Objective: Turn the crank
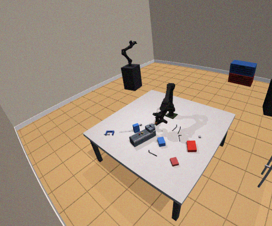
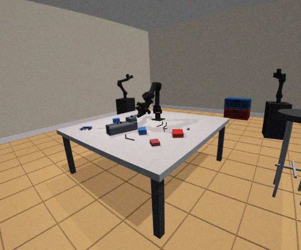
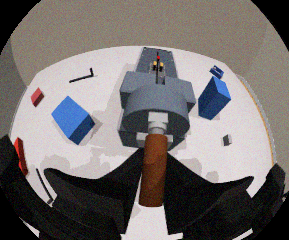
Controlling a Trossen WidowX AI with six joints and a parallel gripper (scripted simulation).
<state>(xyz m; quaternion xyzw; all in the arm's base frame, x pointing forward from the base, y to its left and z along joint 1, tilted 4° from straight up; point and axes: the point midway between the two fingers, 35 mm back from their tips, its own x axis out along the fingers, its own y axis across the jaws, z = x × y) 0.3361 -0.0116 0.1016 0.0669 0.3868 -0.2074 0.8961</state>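
Centrally, a white table stands on orange floor tiles between grey walls.
Near the table's middle sits the grey crank machine; the gripper is clamped on its brown handle. Red and blue blocks lie around the machine.

Matte black jointed arm, dark green square base plate, black pincer

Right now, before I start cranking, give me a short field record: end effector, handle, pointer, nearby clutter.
end effector: shut on the brown cylindrical crank handle
grey slide machine: on the white table, crank end toward the arm
red pointer: close to the brass marks; level or not, too small to tell
clutter: blue blocks on either side of the machine, apart from it
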